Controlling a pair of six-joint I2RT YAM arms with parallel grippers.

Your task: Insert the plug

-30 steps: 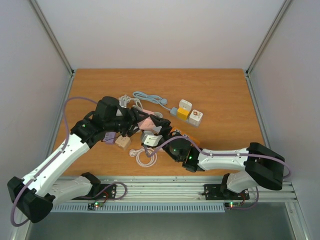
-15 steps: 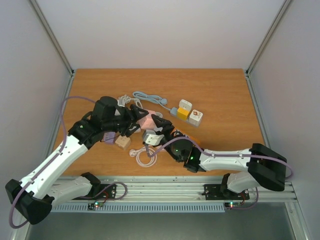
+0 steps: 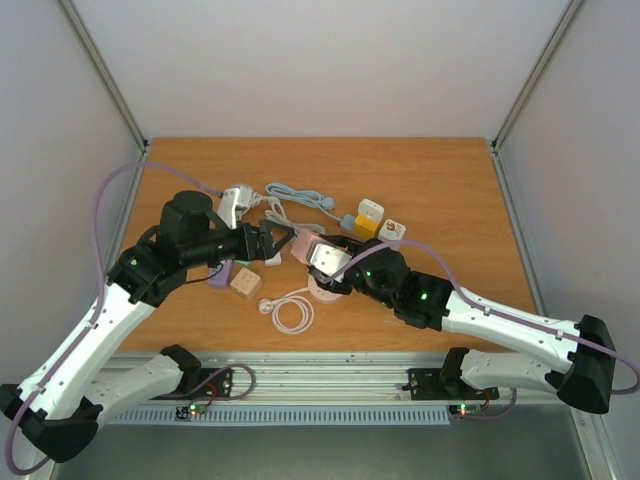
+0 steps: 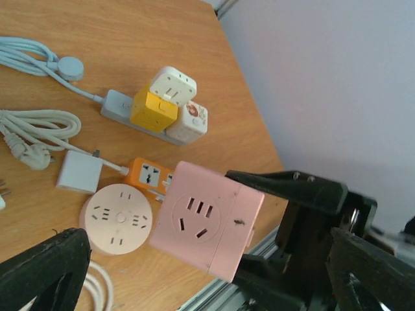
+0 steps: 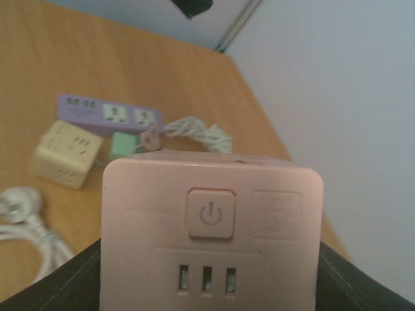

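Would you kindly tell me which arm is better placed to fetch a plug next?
Left, probably. The left claw is open and empty, whereas the right claw is shut on the pink socket; a white plug lies nearby.

Found left gripper [image 3: 276, 243] spread wide, empty, levelled toward right gripper [image 3: 322, 265]; latter clamped on pink socket cube [image 4: 207, 223].

Occluded and cropped areas
Pink socket cube [image 5: 211, 227] overruns the bottom frame edge, covering most of the right gripper fingers [image 5: 71, 285]; left gripper fingers [image 4: 39, 272] are cropped at both lower corners.
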